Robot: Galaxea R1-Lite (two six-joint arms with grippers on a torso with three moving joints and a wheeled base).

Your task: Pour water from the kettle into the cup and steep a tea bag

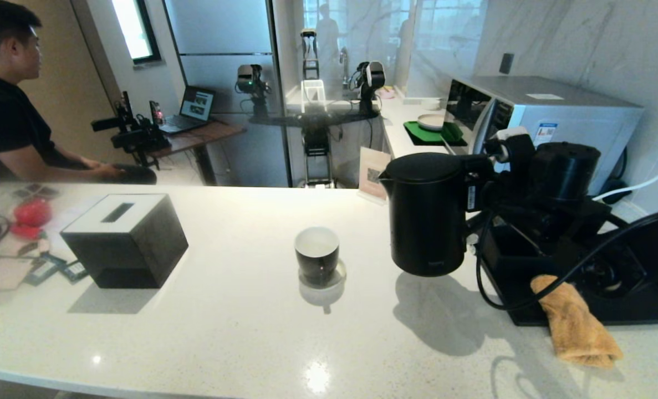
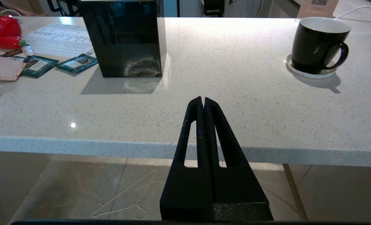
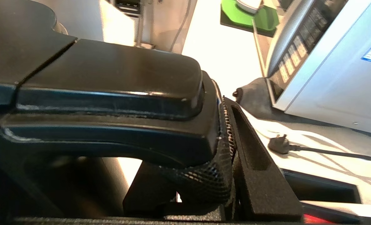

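The tall black kettle [image 1: 426, 213] hangs upright a little above the white counter [image 1: 223, 332], right of the cup, spout pointing left. My right gripper [image 1: 483, 185] is shut on its loop handle [image 3: 110, 72]; in the right wrist view the gripper [image 3: 185, 131] has one ribbed finger [image 3: 232, 131] pressed against the handle's side. The black cup [image 1: 316, 255], white inside, stands on a white coaster; the left wrist view shows this cup [image 2: 316, 43] with a handle. No water shows. My left gripper [image 2: 203, 100] is shut and empty, just off the counter's front edge. The tea bag is in one of the teal packets.
A black square-topped box [image 1: 123, 241] stands left of the cup, with teal packets [image 2: 76, 62] and a red toy [image 1: 29, 213] beyond it. A black tray [image 1: 583, 310] with an orange cloth [image 1: 575, 327] lies at the right, a microwave [image 1: 545, 122] behind. A person sits far left.
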